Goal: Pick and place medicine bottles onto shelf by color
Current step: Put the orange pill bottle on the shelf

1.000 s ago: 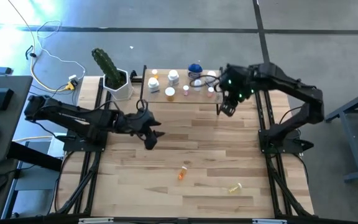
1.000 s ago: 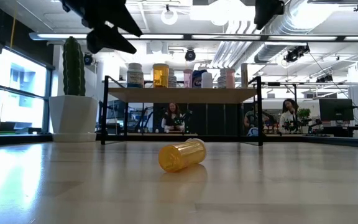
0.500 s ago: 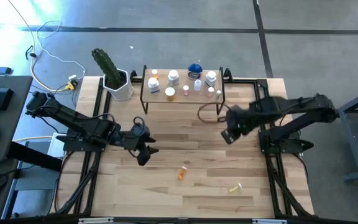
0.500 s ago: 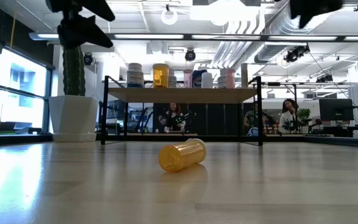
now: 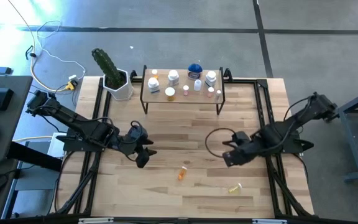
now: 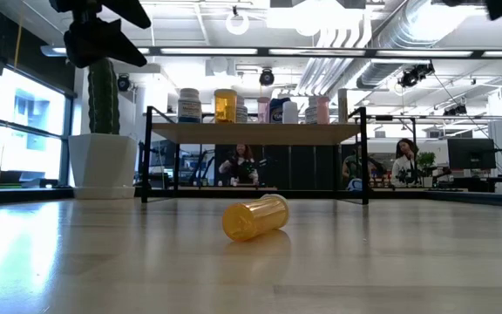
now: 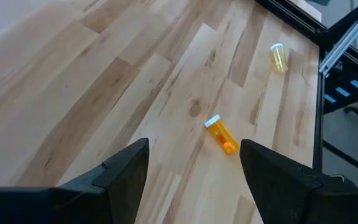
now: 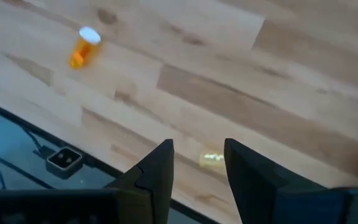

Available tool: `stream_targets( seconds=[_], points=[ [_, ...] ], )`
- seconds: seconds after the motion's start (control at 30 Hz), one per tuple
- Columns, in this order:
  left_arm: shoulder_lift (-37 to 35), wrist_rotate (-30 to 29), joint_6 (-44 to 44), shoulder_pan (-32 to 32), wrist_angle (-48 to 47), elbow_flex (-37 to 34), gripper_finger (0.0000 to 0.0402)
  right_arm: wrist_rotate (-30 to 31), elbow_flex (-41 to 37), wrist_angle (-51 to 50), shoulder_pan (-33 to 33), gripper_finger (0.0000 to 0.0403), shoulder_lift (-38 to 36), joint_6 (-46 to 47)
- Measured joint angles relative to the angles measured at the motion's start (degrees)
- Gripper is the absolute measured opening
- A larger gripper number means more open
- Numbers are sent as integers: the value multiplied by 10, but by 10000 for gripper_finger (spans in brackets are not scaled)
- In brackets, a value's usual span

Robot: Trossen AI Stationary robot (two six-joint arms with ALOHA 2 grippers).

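Medicine bottles [image 5: 183, 81] mostly stand upright on the shelf [image 5: 182, 98] at the table's far edge, white-capped ones plus a rounder blue bottle [image 5: 195, 68] at the back. Two are off the shelf, lying on their sides on the table [image 5: 166, 124]: an orange bottle [image 5: 182, 172] with a white cap near the front middle, and a yellowish bottle [image 5: 234, 187] further right, near the front edge, well apart from the orange one. Left gripper [image 5: 143, 154] hovers over the table left of the orange bottle, fingers spread, nothing between them; its wrist view shows the orange bottle [image 7: 221, 134] ahead in the gap. Right gripper [image 5: 228, 157] hovers right of centre, fingers parted with a narrower gap, empty; the yellowish bottle [image 8: 212, 159] shows between them below. Cactus in white pot [image 5: 118, 86] sits left of the shelf.
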Motion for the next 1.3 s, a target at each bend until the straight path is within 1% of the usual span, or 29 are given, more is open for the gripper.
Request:
stream_targets(
  seconds=[0.1, 0.17, 0.33, 0.5, 0.6, 0.7, 0.77, 0.93, 1.1, 1.3],
  points=[
    [0, 7, -10, 0, 0, 0, 241, 0, -15, 17, 25, 133, 3, 22],
    [0, 11, -33, 0, 0, 0, 241, 0, -22, 17, 39, 133, 5, 27],
    [13, 8, -70, -11, 15, 0, 241, 2, -36, 9, 49, 133, 8, 27],
    [42, -1, -47, -15, 93, 1, 241, 19, -37, -12, 44, 133, 8, 23],
    [67, -2, -9, -14, 127, 26, 241, 19, -37, -28, 40, 133, 8, 7],
    [101, -11, 37, -12, 123, 66, 241, 19, -37, -39, 32, 133, 8, -20],
    [120, -20, 48, -9, 113, 90, 241, 19, -37, -43, 26, 133, 8, -34],
    [188, -20, 28, -4, 106, 143, 241, 19, -37, -45, 18, 133, 8, -71],
    [255, -20, -11, -15, 95, 171, 241, 19, -37, -53, 18, 133, 8, -96],
    [325, -57, -14, -30, 89, 199, 241, 23, -37, -56, 18, 133, 8, -109]
  ],
)
